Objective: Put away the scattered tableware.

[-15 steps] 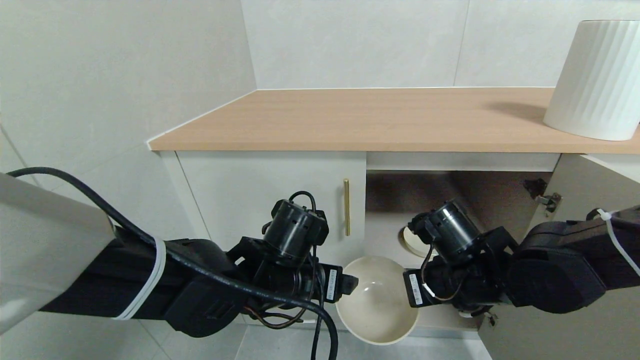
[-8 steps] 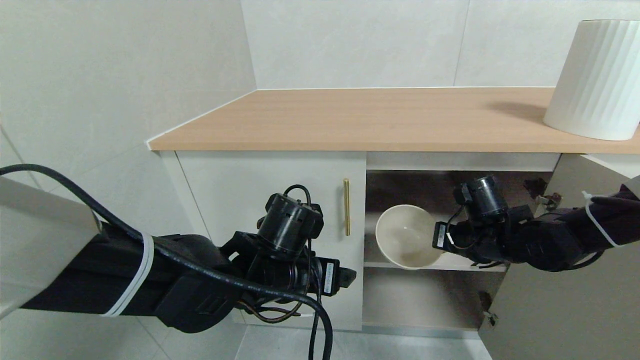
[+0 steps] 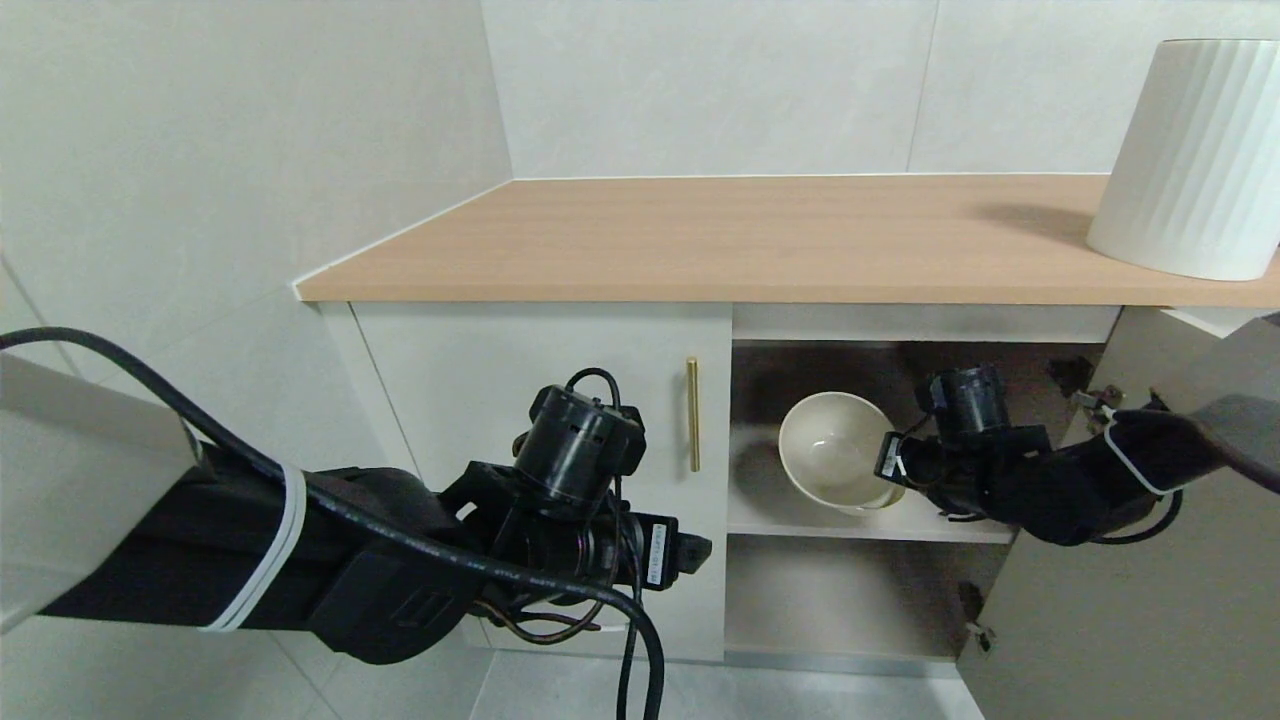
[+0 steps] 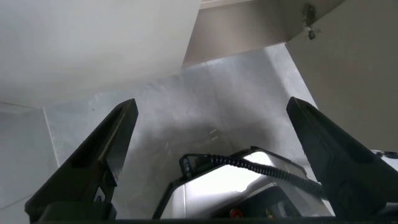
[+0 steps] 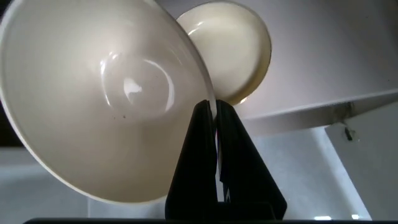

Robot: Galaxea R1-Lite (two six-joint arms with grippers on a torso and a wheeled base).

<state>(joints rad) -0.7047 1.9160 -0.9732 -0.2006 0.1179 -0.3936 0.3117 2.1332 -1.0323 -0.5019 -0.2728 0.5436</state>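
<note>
A cream bowl (image 3: pixel 836 450) is tilted inside the open cabinet, just over the upper shelf (image 3: pixel 800 522). I cannot tell whether it touches the shelf. My right gripper (image 3: pixel 889 472) is shut on its rim. In the right wrist view the fingers (image 5: pixel 208 146) pinch the edge of the bowl (image 5: pixel 106 93), and a small cream plate (image 5: pixel 233 50) lies on the shelf behind it. My left gripper (image 3: pixel 698 550) hangs low in front of the closed left door, open with nothing in it. Its fingers (image 4: pixel 102 155) stand wide apart over the grey floor.
The left cabinet door (image 3: pixel 540 380) is closed and has a gold handle (image 3: pixel 692 415). The right door (image 3: pixel 1110 600) stands swung open. A white ribbed container (image 3: pixel 1190 150) stands on the wooden counter (image 3: pixel 720 240). A lower cabinet compartment (image 3: pixel 840 595) lies under the shelf.
The right arm carried the bowl from in front of the cabinet and in over the upper shelf. The left arm has barely moved.
</note>
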